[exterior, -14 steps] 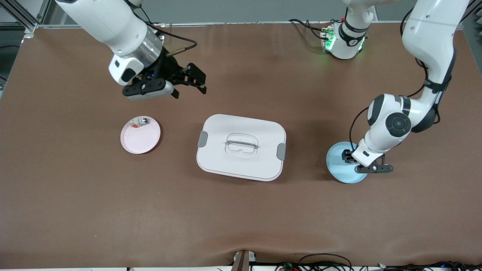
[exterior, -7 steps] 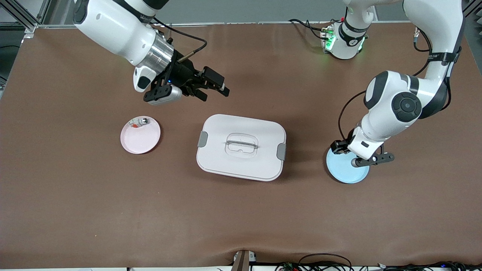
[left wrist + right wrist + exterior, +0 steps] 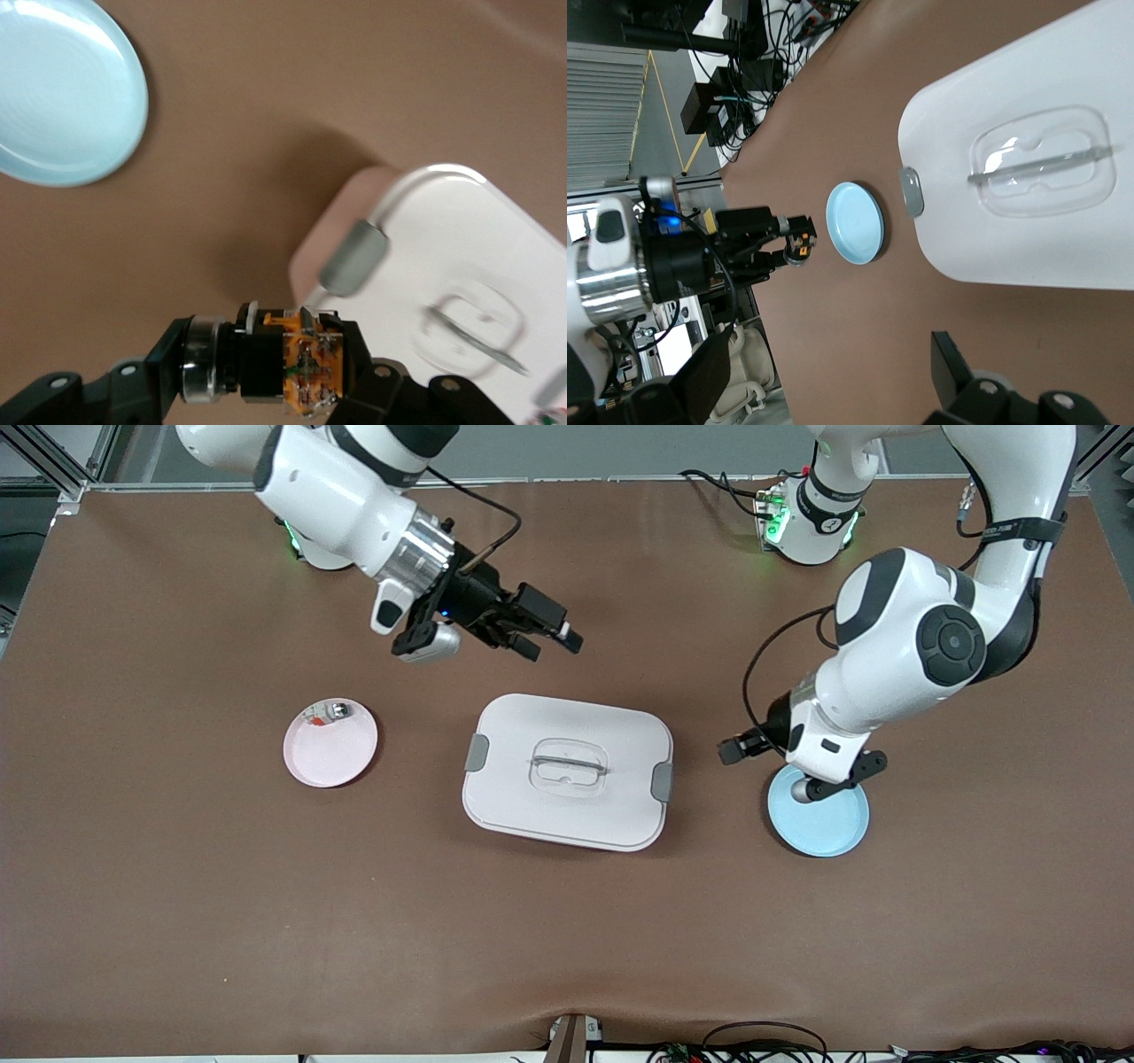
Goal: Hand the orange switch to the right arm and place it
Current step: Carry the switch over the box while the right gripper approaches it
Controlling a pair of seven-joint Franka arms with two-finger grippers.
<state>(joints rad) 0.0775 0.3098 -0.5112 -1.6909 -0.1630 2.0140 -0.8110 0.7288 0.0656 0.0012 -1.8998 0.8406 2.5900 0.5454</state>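
I see the left hand (image 3: 297, 376) pinching the orange switch (image 3: 310, 370) between its 2 fingers, up in the air over the counter (image 3: 177, 886) between the white lidded box (image 3: 567, 771) and the blue plate (image 3: 819, 824). The right hand (image 3: 554, 638) hangs spread wide above the box's edge.

Your left arm comes in from its base, elbow bent, wrist tipped sideways, with the left gripper (image 3: 733, 749) up in the air, fingers (image 3: 350, 341) clamped tight. Your right arm reaches out from its own base toward the middle, wrist angled down, right gripper (image 3: 556, 640) also in the air with its fingers (image 3: 571, 638) spread wide, gripping nothing.
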